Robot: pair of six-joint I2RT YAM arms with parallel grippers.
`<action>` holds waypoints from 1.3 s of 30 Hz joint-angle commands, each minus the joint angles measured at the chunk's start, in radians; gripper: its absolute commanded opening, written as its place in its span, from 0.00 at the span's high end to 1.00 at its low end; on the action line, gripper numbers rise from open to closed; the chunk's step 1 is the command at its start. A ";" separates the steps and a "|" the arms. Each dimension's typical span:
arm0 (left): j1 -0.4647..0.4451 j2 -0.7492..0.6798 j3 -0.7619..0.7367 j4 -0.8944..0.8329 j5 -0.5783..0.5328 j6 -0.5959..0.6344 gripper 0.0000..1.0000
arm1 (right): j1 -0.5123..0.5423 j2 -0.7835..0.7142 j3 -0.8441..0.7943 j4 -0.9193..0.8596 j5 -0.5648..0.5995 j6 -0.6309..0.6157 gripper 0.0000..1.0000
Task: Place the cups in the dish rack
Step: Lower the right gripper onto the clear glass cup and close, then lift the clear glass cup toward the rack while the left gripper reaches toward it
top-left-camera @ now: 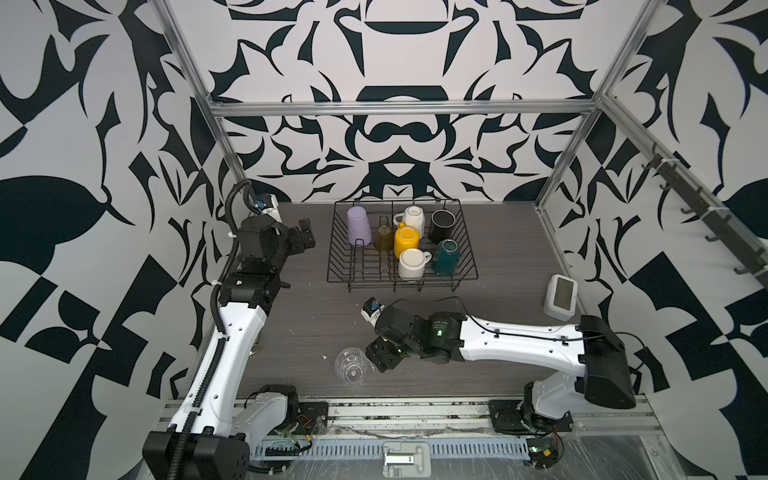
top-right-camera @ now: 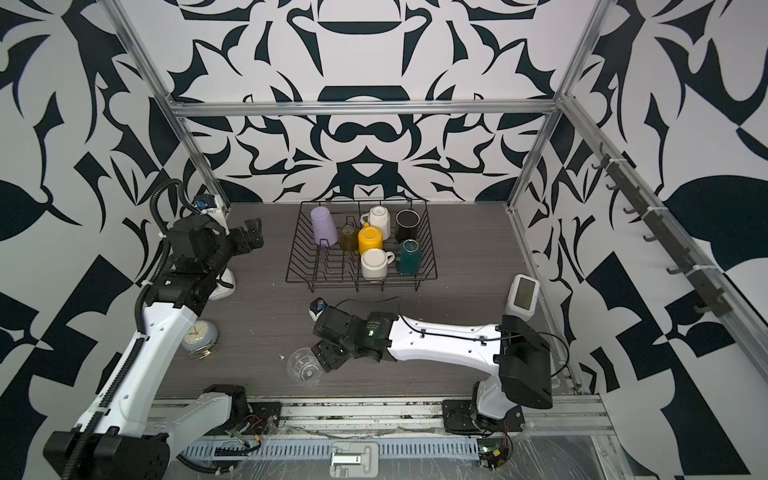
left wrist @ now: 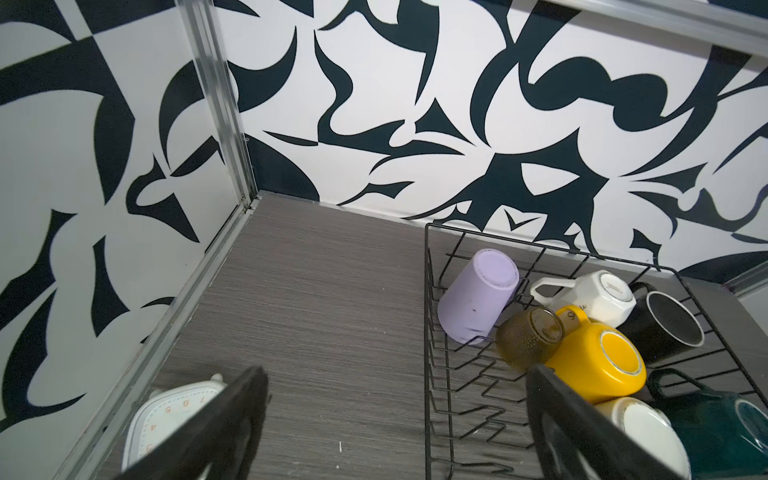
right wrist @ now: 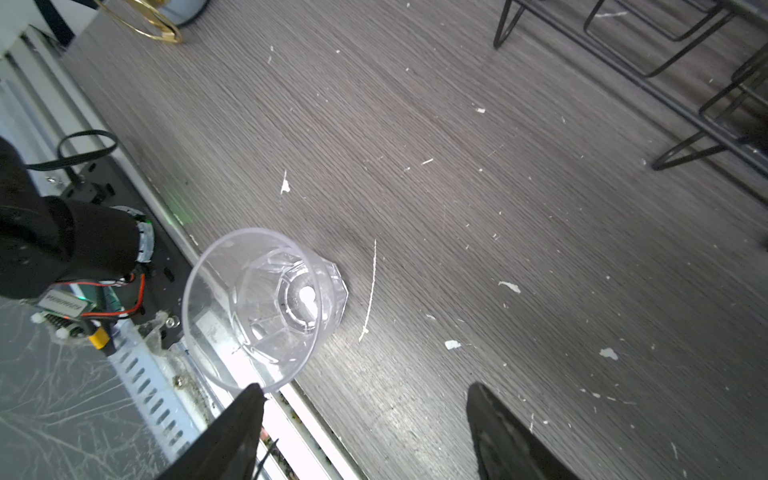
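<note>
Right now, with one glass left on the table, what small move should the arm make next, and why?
Probably slide the right gripper sideways until the glass sits between its open jaws. In the right wrist view the glass stands upright off to one side, with only one fingertip near its rim. The other cups sit in the rack.

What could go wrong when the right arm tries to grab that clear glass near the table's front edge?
1. The clear glass sits off to one side of the open jaws of the right gripper, not between them. One jaw is at its rim and could tip it or push it off the table's front edge.
2. The dish rack is nearly full. Its free room lies beside the leaning lilac tumbler, which the glass might knock.
</note>
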State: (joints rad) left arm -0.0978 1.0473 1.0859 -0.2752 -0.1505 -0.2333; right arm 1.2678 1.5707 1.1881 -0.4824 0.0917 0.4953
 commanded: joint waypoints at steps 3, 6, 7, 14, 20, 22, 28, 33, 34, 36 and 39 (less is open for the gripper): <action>0.021 -0.007 -0.008 0.003 0.023 -0.039 0.01 | 0.027 0.046 0.091 -0.038 0.052 -0.001 0.23; 0.028 -0.004 -0.003 -0.002 0.025 -0.044 0.01 | 0.041 0.082 0.122 -0.042 0.050 -0.010 0.23; 0.029 -0.006 -0.005 -0.002 0.025 -0.044 0.01 | 0.046 0.095 0.134 -0.045 0.049 -0.011 0.24; 0.036 -0.009 -0.005 -0.002 0.029 -0.049 0.01 | 0.073 0.190 0.187 -0.055 0.014 -0.012 0.31; 0.042 -0.010 -0.003 -0.007 0.027 -0.049 0.01 | 0.075 0.258 0.211 -0.054 0.012 -0.011 0.47; 0.044 -0.013 -0.003 -0.005 0.027 -0.049 0.01 | 0.075 0.276 0.222 -0.057 0.017 -0.010 0.52; 0.047 -0.012 -0.002 -0.010 0.027 -0.049 0.01 | 0.075 0.307 0.244 -0.074 0.036 -0.015 0.73; 0.051 -0.018 -0.003 -0.010 0.024 -0.052 0.01 | 0.063 0.289 0.245 -0.104 0.081 -0.016 0.95; 0.052 -0.016 -0.002 -0.010 0.024 -0.052 0.01 | 0.054 0.276 0.235 -0.098 0.079 -0.013 0.99; 0.053 -0.015 -0.003 -0.010 0.025 -0.054 0.01 | 0.033 0.240 0.204 -0.076 0.070 -0.006 1.00; 0.053 -0.013 -0.003 -0.011 0.025 -0.055 0.01 | -0.013 0.161 0.145 -0.043 0.054 0.008 1.00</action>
State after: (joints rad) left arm -0.0505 1.0443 1.0859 -0.2733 -0.1303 -0.2752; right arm 1.2987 1.8400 1.3636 -0.5461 0.1337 0.4881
